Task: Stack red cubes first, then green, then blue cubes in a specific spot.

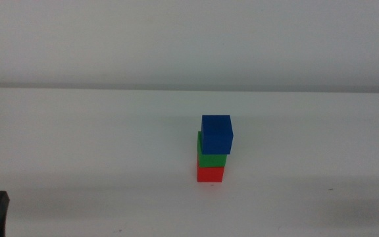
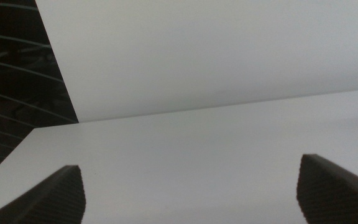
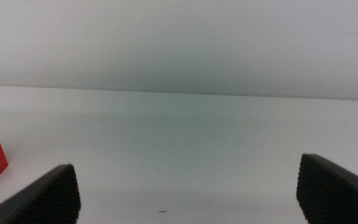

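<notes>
Resting with jaws spread wide and holding nothing, the left gripper [image 2: 190, 186] and right gripper [image 3: 188, 186] hover well above the table's [image 1: 77, 131] near corners. Mid-table, well apart from both, the blue cube [image 1: 216, 134] tops the green cube [image 1: 210, 160], which sits on the red cube [image 1: 210, 174].

This looks like a robot test bench in a lab: a plain white matte tabletop [image 1: 77, 145] stands before a bare white backdrop wall [image 1: 189, 39], and only three small coloured test cubes [image 1: 213, 150] stand on it.
</notes>
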